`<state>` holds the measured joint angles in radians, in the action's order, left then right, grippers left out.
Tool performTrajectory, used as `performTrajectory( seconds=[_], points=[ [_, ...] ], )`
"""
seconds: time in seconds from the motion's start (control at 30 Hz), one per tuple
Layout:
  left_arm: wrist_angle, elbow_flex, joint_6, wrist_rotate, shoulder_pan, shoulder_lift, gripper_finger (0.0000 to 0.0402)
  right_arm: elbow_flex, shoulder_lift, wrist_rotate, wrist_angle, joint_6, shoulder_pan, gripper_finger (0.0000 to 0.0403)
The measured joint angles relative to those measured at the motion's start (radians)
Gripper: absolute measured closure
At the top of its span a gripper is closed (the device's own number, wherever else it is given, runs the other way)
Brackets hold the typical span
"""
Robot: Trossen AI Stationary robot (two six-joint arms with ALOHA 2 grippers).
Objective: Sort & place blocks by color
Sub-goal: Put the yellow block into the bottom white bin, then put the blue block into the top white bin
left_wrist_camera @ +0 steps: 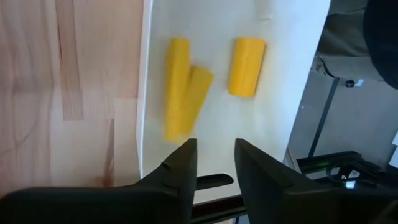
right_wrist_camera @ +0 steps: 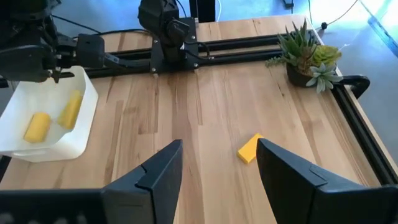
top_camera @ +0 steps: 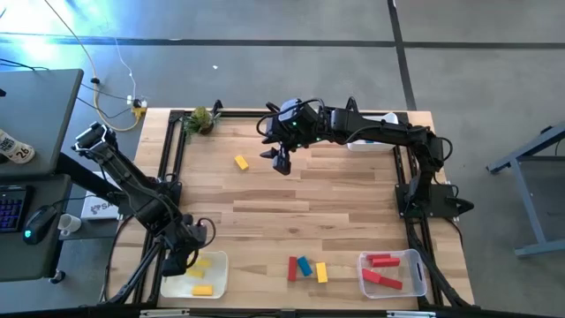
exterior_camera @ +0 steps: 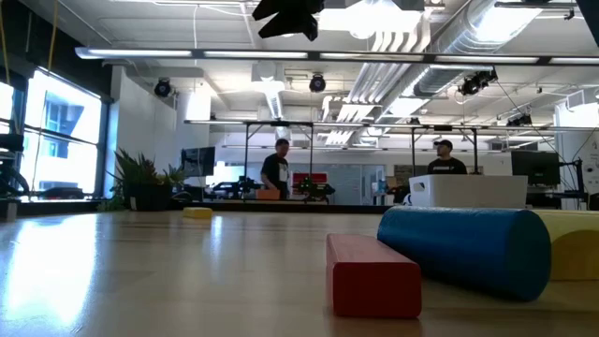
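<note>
Wooden tabletop (top_camera: 300,203), left hand (left_wrist_camera: 214,163) slightly parted, empty, over white bin (left_wrist_camera: 280,74) of yellow blocks (left_wrist_camera: 245,66), right hand (right_wrist_camera: 219,163) open, empty, above small yellow block (right_wrist_camera: 250,149).

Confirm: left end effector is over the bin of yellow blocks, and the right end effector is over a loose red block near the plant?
Not quite. The loose block below the right end effector is yellow, not red; the right wrist view shows it, with the plant nearby. The left end effector is indeed over the bin of yellow blocks.
</note>
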<state>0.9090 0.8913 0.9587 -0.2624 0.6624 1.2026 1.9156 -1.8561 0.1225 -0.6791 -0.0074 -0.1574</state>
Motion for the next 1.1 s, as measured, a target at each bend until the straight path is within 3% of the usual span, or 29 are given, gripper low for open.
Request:
performTrajectory(
  seconds=[0.23,0.57,0.9,1.1],
  points=[
    [0.000,0.000,0.000,0.010,-0.015,0.000,0.0274,0.000,0.000,0.001,-0.034,0.043,0.001,0.0212],
    [0.007,0.000,-0.063,0.036,-0.107,-0.073,0.0272,0.000,0.000,0.062,-0.159,0.222,0.006,0.0212],
    [0.018,0.000,-0.229,0.210,-0.295,-0.187,0.0272,0.000,0.000,0.042,-0.321,0.373,0.084,0.0212],
    [0.015,0.000,-0.292,0.373,-0.417,-0.209,0.0272,0.000,0.000,0.010,-0.380,0.505,0.151,0.0212]
  ],
)
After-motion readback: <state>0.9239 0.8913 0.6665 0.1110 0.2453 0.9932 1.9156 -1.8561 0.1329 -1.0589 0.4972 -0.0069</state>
